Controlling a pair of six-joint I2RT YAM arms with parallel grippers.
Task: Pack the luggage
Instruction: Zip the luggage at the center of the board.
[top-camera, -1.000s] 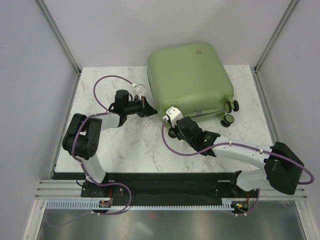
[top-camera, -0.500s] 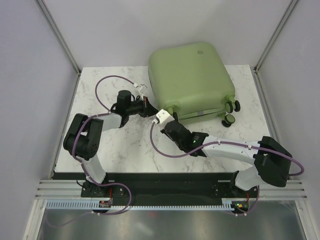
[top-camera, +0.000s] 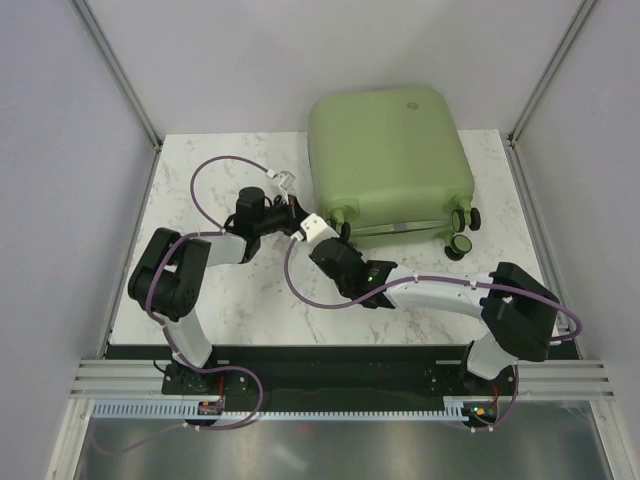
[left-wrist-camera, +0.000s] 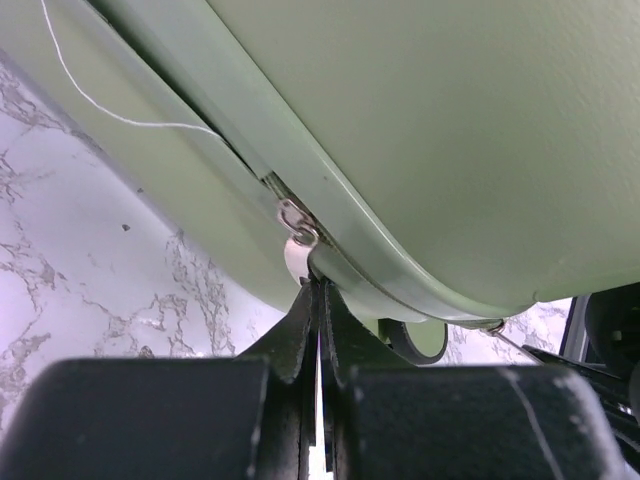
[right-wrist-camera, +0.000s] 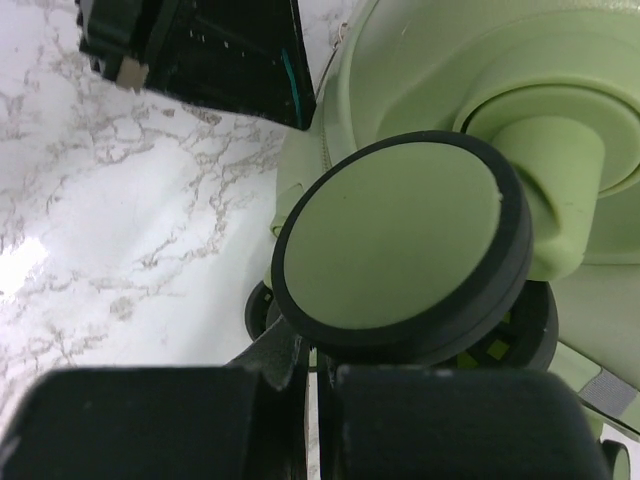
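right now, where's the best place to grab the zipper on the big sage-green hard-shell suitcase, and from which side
Pinch the small white pull tab hanging from the metal slider on the seam of the sage-green suitcase, coming low from its near-left corner, where the left gripper sits. The tab is thin and dangles free; the rounded shell offers no hold.

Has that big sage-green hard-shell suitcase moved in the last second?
Yes. The sage-green suitcase slid slightly right, toward the white marble table's right edge.
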